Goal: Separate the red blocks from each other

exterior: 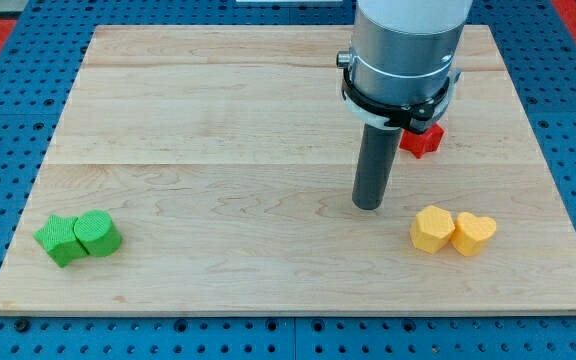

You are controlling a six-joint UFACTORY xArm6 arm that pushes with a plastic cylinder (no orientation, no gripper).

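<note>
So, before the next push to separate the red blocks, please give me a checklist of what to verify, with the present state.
1. My tip visible on the board: ok.
2. Red block visible: ok, partly hidden by the arm.
3. Second red block located: cannot tell, only one shows.
4. Tip touching red: not ok, it is below and to the view's left.
5. Yellow blocks clear of the tip: ok.
6. Green blocks far away: ok.
</note>
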